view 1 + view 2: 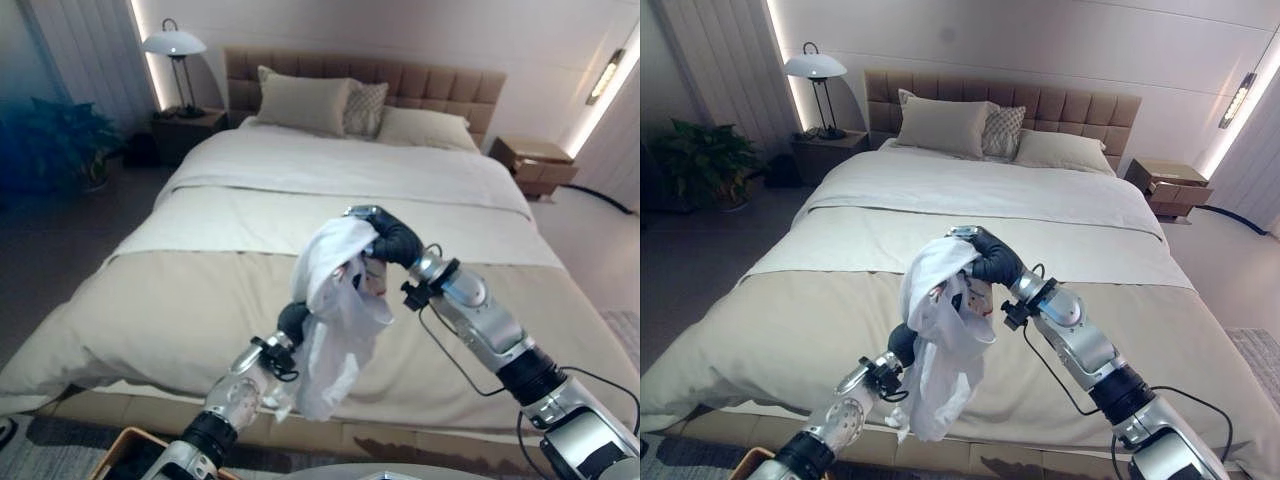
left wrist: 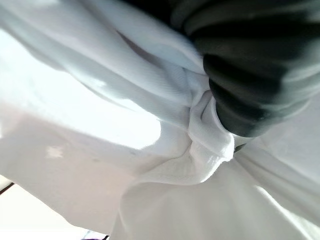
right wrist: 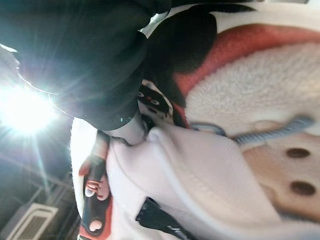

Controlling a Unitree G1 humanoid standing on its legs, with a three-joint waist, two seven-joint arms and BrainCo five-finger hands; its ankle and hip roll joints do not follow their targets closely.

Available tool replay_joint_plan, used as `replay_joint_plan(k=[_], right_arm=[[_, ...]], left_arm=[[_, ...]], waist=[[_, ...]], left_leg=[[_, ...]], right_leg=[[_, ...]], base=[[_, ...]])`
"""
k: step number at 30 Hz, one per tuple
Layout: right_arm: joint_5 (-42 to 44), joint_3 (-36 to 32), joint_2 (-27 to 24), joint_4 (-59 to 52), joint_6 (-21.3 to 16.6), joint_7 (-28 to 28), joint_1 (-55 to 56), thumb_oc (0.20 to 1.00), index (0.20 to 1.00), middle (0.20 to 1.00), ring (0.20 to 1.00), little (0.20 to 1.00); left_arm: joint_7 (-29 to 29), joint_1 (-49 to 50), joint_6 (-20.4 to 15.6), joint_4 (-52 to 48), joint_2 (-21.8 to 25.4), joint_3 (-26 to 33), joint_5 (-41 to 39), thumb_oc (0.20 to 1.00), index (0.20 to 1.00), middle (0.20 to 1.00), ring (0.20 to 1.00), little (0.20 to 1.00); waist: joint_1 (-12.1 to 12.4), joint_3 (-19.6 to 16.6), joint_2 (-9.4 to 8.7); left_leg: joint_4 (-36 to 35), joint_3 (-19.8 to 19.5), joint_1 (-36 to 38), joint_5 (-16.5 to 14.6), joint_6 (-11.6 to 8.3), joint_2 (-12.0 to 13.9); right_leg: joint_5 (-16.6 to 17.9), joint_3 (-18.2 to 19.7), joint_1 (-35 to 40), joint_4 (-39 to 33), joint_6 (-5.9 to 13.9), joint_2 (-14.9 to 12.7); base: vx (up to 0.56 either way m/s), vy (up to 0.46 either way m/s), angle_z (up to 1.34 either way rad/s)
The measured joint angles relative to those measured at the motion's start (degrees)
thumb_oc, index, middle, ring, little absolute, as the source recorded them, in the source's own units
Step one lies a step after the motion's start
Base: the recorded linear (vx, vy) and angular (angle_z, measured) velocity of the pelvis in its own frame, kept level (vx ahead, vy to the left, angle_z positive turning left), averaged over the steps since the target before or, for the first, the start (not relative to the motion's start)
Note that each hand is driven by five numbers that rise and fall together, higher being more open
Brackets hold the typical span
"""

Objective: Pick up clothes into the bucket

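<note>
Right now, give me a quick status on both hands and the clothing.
Right hand shut on white garment, lifted above the bed. Left hand buried in the cloth. Bucket rim below left.

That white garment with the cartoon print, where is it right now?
The white garment hangs in the air above the foot of the bed, in the middle of the head views, gripped at its top by the right robot hand, with the left robot hand against its lower part.
</note>
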Motion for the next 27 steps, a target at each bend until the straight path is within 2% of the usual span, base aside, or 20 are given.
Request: replay_joint_plan(k=[1,6,11,13,15,16,18,20,21,22,23,24,25,26,27], right_arm=[[0.0,-0.81,0.16,0.0,0.0,0.0,0.23,1.0,1.0,1.0,1.0,1.0],[-0.03,-5.22,1.42,0.01,-0.03,-1.14,1.42,1.0,1.0,1.0,1.0,1.0],[-2.87,-7.02,1.42,0.07,-0.14,-2.26,4.05,1.0,1.0,1.0,1.0,1.0],[-3.89,-7.39,1.52,0.06,-0.33,-2.3,5.68,1.0,1.0,1.0,1.0,1.0],[-6.68,-8.23,1.97,0.74,-0.59,-2.95,8.72,1.0,1.0,1.0,1.0,1.0],[-7.12,-8.5,2.22,1.12,-0.6,-3.23,9.29,1.0,1.0,1.0,1.0,1.0],[-7.76,-8.61,3.0,1.57,-0.6,-3.63,9.61,1.0,1.0,1.0,1.0,1.0],[-7.72,-9.1,3.98,1.9,-0.92,-4.03,9.84,1.0,1.0,1.0,1.0,1.0],[-7.72,-9.12,3.94,2.21,-1.02,-4.27,9.9,1.0,1.0,1.0,1.0,1.0],[-7.74,-9.25,3.95,2.69,-1.24,-5.34,11.18,1.0,1.0,1.0,1.0,1.0],[-7.83,-9.17,4.1,3.13,-1.19,-5.55,11.39,1.0,1.0,1.0,1.0,1.0],[-8.0,-9.11,4.43,3.25,-1.03,-6.03,11.4,1.0,1.0,1.0,1.0,1.0],[-8.09,-9.25,4.2,3.02,-1.05,-6.27,11.46,1.0,1.0,1.0,1.0,1.0],[-8.32,-9.38,3.78,2.85,-1.05,-6.5,11.61,1.0,1.0,1.0,1.0,1.0],[-9.02,-10.18,2.98,2.63,-1.06,-6.91,11.98,1.0,1.0,1.0,1.0,1.0]], left_arm=[[0.53,0.29,-0.14,0.02,-0.02,0.38,0.02,0.2,0.2,0.2,0.2,0.2],[3.57,3.83,-1.87,0.15,-0.06,4.74,0.61,0.2,0.2,0.2,0.2,0.2],[7.8,7.78,-5.31,-0.24,1.29,9.75,6.93,0.2,0.2,0.2,0.2,0.2],[8.89,10.8,-6.52,-1.89,2.25,12.58,9.21,0.2,0.2,0.2,0.2,0.2],[11.09,14.63,-8.86,-3.29,4.51,16.04,15.85,0.2,0.2,0.2,0.2,0.2],[11.88,15.19,-9.36,-3.41,4.79,16.53,17.15,0.2,0.2,0.2,0.2,0.2],[13.65,15.86,-9.85,-3.39,5.79,18.11,19.51,0.2,0.2,0.2,0.2,0.2],[16.08,15.73,-10.43,-3.36,5.63,18.82,22.72,0.2,0.2,0.2,0.2,0.2],[16.8,15.52,-10.61,-2.94,5.09,18.84,22.82,0.2,0.2,0.2,0.2,0.2],[18.2,14.33,-10.66,-1.36,4.09,19.23,23.41,0.2,0.2,0.2,0.2,0.2],[18.73,14.07,-10.63,-1.14,4.12,19.42,23.74,0.2,0.2,0.2,0.2,0.2],[19.4,13.91,-10.58,-0.64,3.99,20.05,23.77,0.2,0.2,0.2,0.2,0.2],[19.86,14.03,-10.52,-0.02,3.83,20.21,23.75,0.2,0.2,0.2,0.2,0.2],[19.94,14.1,-10.48,0.01,3.53,20.19,23.75,0.2,0.2,0.2,0.2,0.2],[20.12,13.69,-10.57,-0.02,2.64,20.22,23.74,0.2,0.2,0.2,0.2,0.2]], waist=[[0.05,0.0,0.0],[0.08,0.02,0.05],[1.22,0.34,0.3],[1.15,0.84,0.22],[3.38,2.26,0.51],[3.13,2.59,0.42],[5.43,4.17,1.01],[6.01,6.03,1.7],[5.89,6.8,2.34],[5.48,7.98,1.37],[5.51,8.53,0.02],[5.72,9.69,-1.86],[5.38,9.86,-1.24],[4.57,9.68,-0.22],[2.75,8.66,2.07]], left_leg=[[0.01,-0.01,0.0,0.0,0.0,0.13],[0.23,-0.2,0.1,0.01,0.02,0.63],[0.92,-1.06,-0.04,-0.03,-0.01,0.99],[1.28,-2.14,0.08,-0.1,-0.1,1.3],[2.78,-4.82,-2.49,-0.16,-0.2,2.57],[3.11,-5.51,-3.03,-0.34,-0.45,2.93],[3.68,-7.38,-5.42,-0.14,-0.28,3.85],[4.76,-10.51,-8.75,0.87,0.4,4.55],[4.62,-10.76,-10.19,1.26,1.7,4.75],[4.41,-5.21,-10.89,-3.4,6.0,4.91],[5.69,-2.78,-11.32,-3.91,6.33,4.82],[13.11,0.39,-13.39,-4.25,6.0,3.73],[20.82,1.88,-13.98,-5.5,4.74,3.7],[21.56,2.26,-13.41,-5.41,4.83,4.05],[17.34,3.41,-11.55,-7.39,2.5,4.39]], right_leg=[[0.0,0.0,0.19,-0.03,0.0,0.13],[0.0,-0.15,0.74,-0.43,-0.01,0.7],[-0.81,-0.79,1.15,0.3,-0.09,1.01],[-1.52,-1.62,1.92,0.7,-0.1,1.33],[-2.41,-3.76,1.95,1.52,-0.65,2.69],[-3.14,-4.32,1.65,1.65,-0.94,2.96],[-3.66,-5.39,0.7,2.72,-1.33,4.6],[-4.72,-8.27,-0.51,3.98,-2.07,5.59],[-4.79,-9.29,-0.66,4.77,-2.62,5.76],[-5.49,-12.65,-1.32,5.78,-5.4,3.96],[-5.79,-13.62,-1.98,6.07,-5.95,1.88],[-5.99,-14.24,-2.53,7.0,-6.14,-1.02],[-5.89,-14.64,-1.88,7.67,-5.49,-1.73],[-6.21,-15.13,-1.26,8.16,-4.3,-1.27],[-7.33,-16.98,-0.92,10.28,-2.57,-1.17]], base=[[0.0,0.0,0.0],[-0.01,-0.015,0.01],[-0.04,-0.071,0.09],[-0.11,-0.119,0.26],[-0.16,-0.131,0.44],[-0.19,-0.113,0.5],[-0.2,-0.043,0.45],[-0.21,0.042,0.71],[-0.21,0.064,1.07],[-0.15,0.045,0.99],[-0.09,0.063,0.9],[-0.02,0.086,0.44],[-0.03,0.08,0.41],[0.05,0.21,0.69],[0.08,0.265,0.74]])
